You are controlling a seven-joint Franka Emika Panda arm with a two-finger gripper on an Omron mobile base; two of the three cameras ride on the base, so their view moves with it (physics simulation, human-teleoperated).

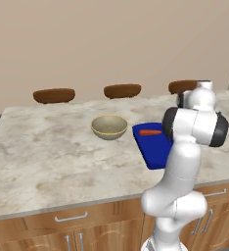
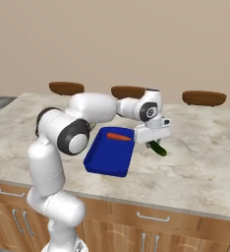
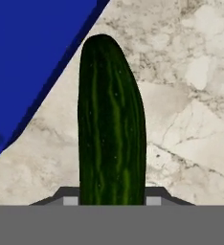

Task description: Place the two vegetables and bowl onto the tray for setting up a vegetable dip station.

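With my gripper [image 2: 155,143] clamped on the dark green vegetable [image 3: 111,119], just off the tray [image 2: 107,157] at its three o'clock side, I should lift clear of the rim before swinging over beside the carrot [image 2: 118,137].

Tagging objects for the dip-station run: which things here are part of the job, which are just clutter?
Job:
- blue tray
- carrot, already on the tray
- green vegetable, between the pincer fingers, off the tray's right side
- bowl, on the counter left of the tray

Lying about:
- three dark brown ovals beyond the counter's far edge
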